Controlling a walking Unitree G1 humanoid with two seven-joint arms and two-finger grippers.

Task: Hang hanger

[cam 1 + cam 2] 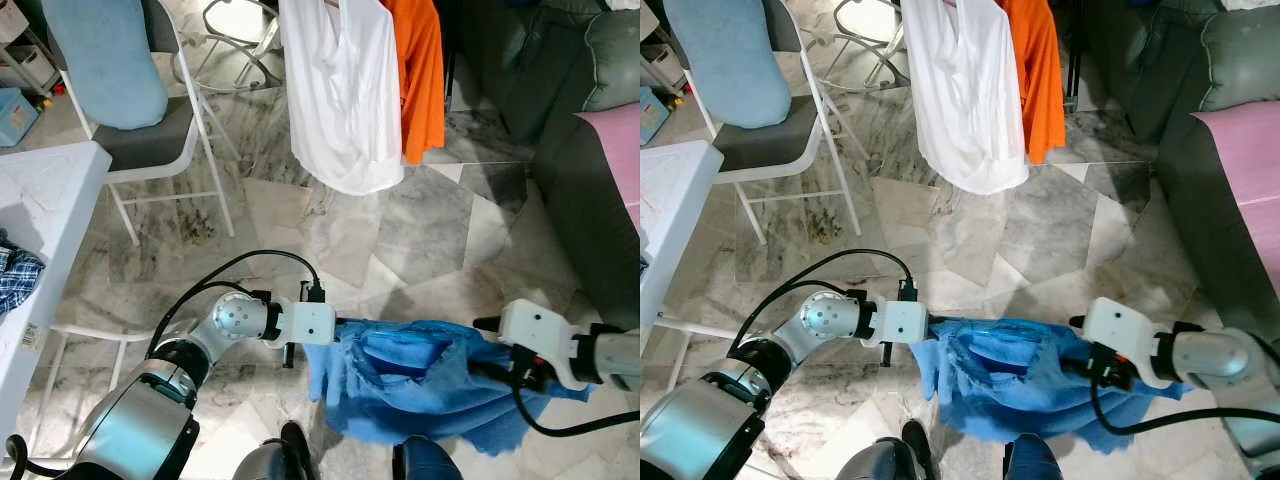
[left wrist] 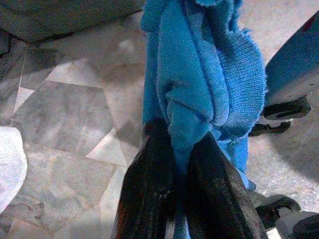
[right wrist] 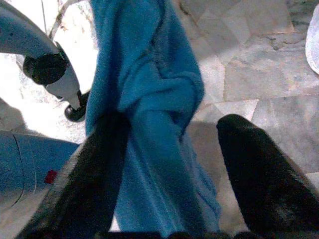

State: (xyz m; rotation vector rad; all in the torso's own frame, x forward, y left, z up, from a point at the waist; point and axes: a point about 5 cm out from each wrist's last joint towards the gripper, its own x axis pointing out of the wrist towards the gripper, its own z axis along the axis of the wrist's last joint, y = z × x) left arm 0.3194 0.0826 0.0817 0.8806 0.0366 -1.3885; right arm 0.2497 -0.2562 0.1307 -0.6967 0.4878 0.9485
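A blue knitted garment (image 1: 410, 385) hangs stretched between my two grippers, low in front of me above the marble floor. My left gripper (image 1: 338, 332) holds its left end, and in the left wrist view the gripper (image 2: 182, 142) is shut on a bunched fold of the cloth (image 2: 209, 74). My right gripper (image 1: 482, 366) is at the garment's right end. In the right wrist view this gripper (image 3: 174, 127) stands open, with the cloth (image 3: 144, 89) lying against one finger (image 3: 94, 169). No hanger can be made out inside the garment.
A white shirt (image 1: 340, 90) and an orange shirt (image 1: 422, 70) hang ahead at the top. A white chair (image 1: 150, 140) with a light blue cushion stands at the upper left, next to a white table (image 1: 50, 190). A dark sofa (image 1: 570, 200) lines the right side.
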